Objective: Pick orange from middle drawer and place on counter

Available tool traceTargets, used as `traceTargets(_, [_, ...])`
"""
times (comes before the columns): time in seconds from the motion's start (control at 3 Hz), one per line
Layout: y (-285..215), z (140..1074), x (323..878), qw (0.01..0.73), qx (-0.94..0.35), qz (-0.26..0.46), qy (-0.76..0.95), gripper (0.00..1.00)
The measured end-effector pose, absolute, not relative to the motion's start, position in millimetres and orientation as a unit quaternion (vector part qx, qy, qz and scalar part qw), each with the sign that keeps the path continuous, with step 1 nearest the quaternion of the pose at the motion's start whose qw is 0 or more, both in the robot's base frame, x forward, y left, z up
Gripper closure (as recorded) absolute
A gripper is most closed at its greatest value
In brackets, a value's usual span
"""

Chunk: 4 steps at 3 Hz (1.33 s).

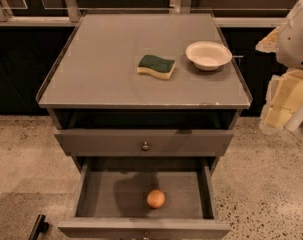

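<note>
Nothing accomplished yet. Found orange [156,198] loose on floor of open middle drawer [108,194], 6 o'clock. Spotted gripper [283,110] at 3 o'clock beside counter [101,69], well apart from fruit; it is released. Left to do: reach in, grasp, lift, set down on top — away from sponge [156,66] and white bowl [208,55] near 1 o'clock.

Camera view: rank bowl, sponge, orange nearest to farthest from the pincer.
The pincer hangs off the right side of the counter.
1. bowl: right rear of the counter, nearest.
2. sponge, mid-counter left of the bowl.
3. orange, down in the open middle drawer, farthest.
</note>
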State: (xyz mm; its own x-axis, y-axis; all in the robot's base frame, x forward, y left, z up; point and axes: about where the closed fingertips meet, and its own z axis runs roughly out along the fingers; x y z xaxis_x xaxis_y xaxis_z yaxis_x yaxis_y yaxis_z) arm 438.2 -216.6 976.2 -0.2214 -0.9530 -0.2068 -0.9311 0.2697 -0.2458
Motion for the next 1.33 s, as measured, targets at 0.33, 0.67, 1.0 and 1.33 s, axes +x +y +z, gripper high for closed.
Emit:
traceTargets(0.33, [-217, 976, 438, 0.159, -0.603, -0.034, 0.781, 0.00])
traceTargets(0.67, [-218, 958, 443, 0.180, -0.584, -0.033, 0.791, 0.00])
traceTargets(1.0, [-212, 882, 436, 0.194, -0.534, 0.038, 0.822, 0.00])
traceTargets(1.33, [-188, 765, 434, 0.196, -0.464, 0.152, 0.850, 0.00])
